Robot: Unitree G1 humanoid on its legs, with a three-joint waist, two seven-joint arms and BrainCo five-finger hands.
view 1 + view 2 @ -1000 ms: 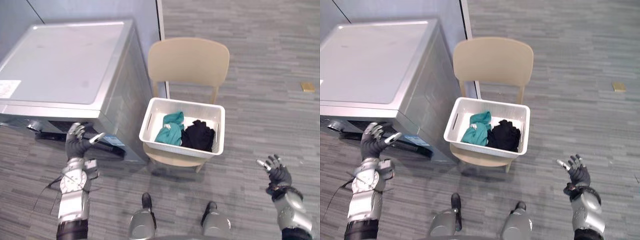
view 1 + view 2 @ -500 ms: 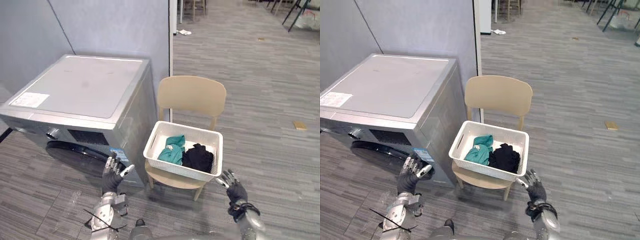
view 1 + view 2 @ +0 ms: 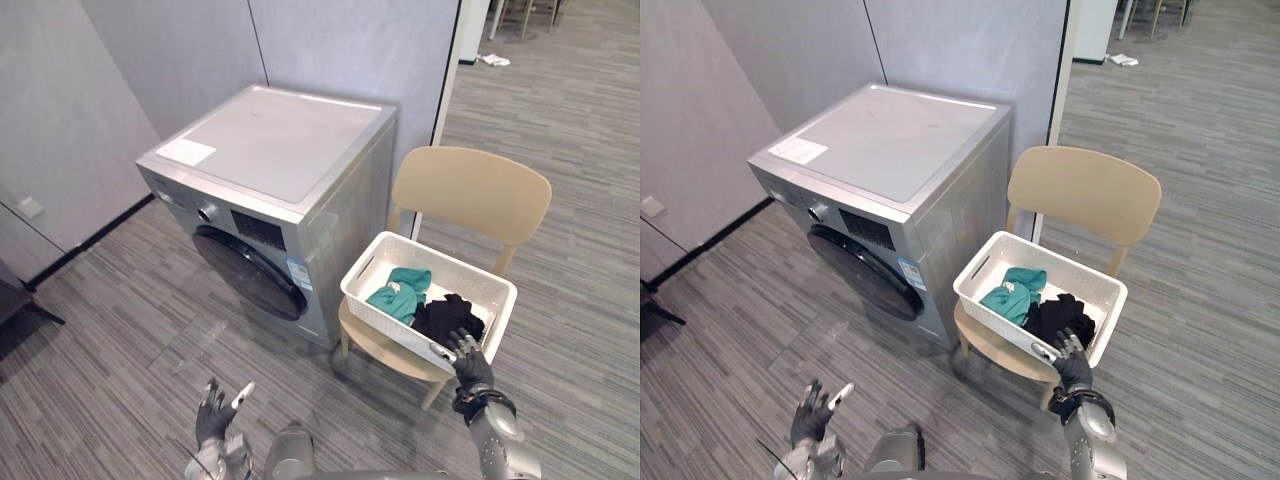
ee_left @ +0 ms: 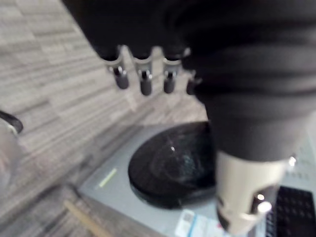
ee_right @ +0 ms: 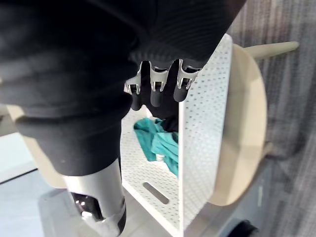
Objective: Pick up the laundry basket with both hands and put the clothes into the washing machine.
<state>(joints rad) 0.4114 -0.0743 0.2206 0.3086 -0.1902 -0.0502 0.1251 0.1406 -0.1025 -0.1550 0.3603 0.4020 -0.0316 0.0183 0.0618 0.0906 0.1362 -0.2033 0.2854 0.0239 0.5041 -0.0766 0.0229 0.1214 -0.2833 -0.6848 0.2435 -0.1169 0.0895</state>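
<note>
A white laundry basket (image 3: 385, 322) sits on the seat of a beige chair (image 3: 470, 190), holding a teal garment (image 3: 400, 292) and a black garment (image 3: 445, 318). My right hand (image 3: 468, 362) is at the basket's near right corner, open, with its fingers (image 5: 158, 91) straight and reaching over the perforated wall (image 5: 207, 98) towards the black garment. My left hand (image 3: 215, 410) hangs open low over the floor, well short of the basket. It faces the washing machine (image 3: 280, 140), whose round dark door (image 3: 250, 275) is closed.
The washing machine stands directly left of the chair, against a grey partition wall (image 3: 350, 40). Grey plank floor (image 3: 130, 320) spreads in front of the machine and to the chair's right. The door (image 4: 173, 163) fills the space ahead of my left hand (image 4: 143, 79).
The camera has swung and lifted, so the whole scene has shifted. My right hand has closed in on the basket's near corner. My left hand has dropped lower, away from the machine.
</note>
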